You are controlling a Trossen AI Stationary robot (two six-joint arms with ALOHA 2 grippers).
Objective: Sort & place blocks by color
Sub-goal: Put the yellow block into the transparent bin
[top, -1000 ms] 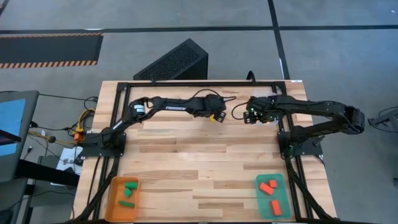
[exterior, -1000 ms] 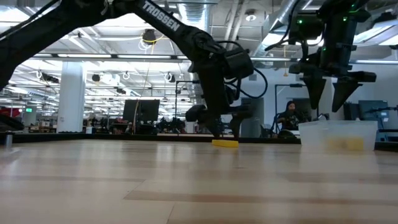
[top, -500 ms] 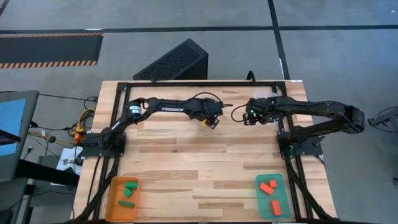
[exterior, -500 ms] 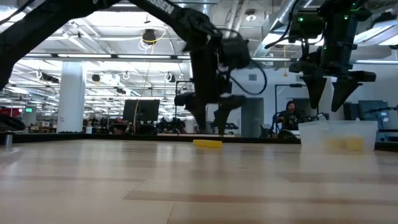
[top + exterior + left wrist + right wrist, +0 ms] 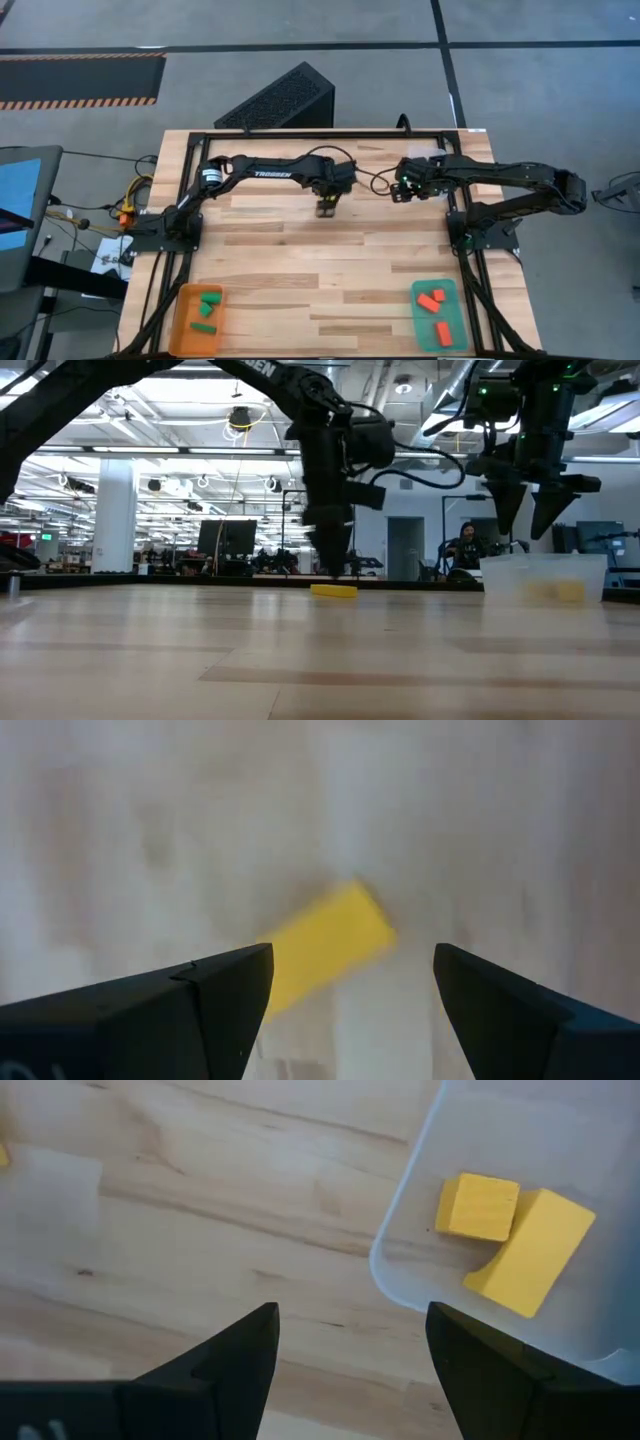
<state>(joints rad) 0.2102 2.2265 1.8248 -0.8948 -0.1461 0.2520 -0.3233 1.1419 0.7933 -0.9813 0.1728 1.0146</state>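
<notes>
A yellow block (image 5: 334,591) lies flat on the wooden table at mid-far, also seen in the left wrist view (image 5: 330,935). My left gripper (image 5: 335,567) (image 5: 326,206) hangs just above it, pointing down and open; its fingers (image 5: 215,990) stand on either side without touching. My right gripper (image 5: 525,530) (image 5: 404,190) waits open above the near-left corner of a clear tray (image 5: 400,1280) (image 5: 545,578), which holds two yellow blocks (image 5: 478,1207) (image 5: 530,1252). Green blocks (image 5: 207,305) lie in an orange tray (image 5: 182,320), and red blocks (image 5: 433,300) in a teal tray (image 5: 452,318).
Both colour trays sit at the table's near edge, orange at left and teal at right. A black metal frame (image 5: 320,135) runs along the far edge. Bare wood lies between the arms and the near trays. A person (image 5: 465,550) sits far behind the table.
My left gripper has risen, rolled about its own axis, and shifted toward the table's left and near edges, staying open. The yellow block has slid a short way toward the table's left and now lies still beneath the gripper.
</notes>
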